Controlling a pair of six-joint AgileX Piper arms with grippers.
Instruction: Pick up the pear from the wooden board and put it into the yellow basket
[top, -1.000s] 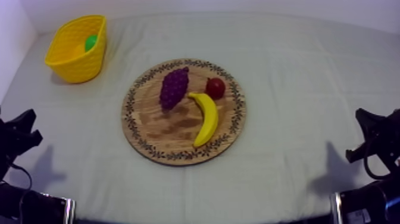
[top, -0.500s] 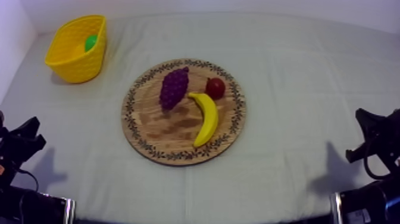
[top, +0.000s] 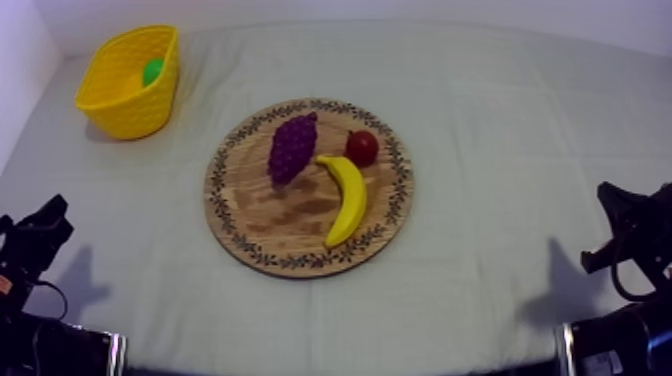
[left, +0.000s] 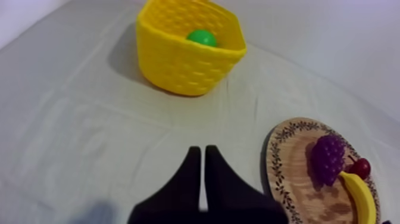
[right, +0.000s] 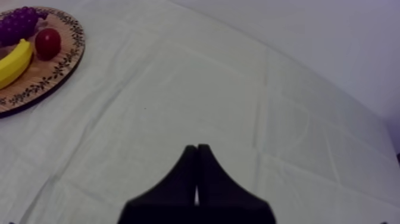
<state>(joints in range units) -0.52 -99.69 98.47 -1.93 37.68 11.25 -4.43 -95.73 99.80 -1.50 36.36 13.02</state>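
Grey-white cloth (top: 520, 120) — pear (top: 152, 71) inside yellow basket (top: 120, 110); grapes (top: 292, 146), banana (top: 345, 198), small red fruit (top: 362, 148) on wooden board (top: 260, 215); left gripper (left: 202, 156), right gripper (right: 196, 152) — fingers together, empty.

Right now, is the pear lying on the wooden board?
No, the wooden board carries a bunch of grapes, a banana and a small red fruit, while the green pear sits inside the yellow basket.
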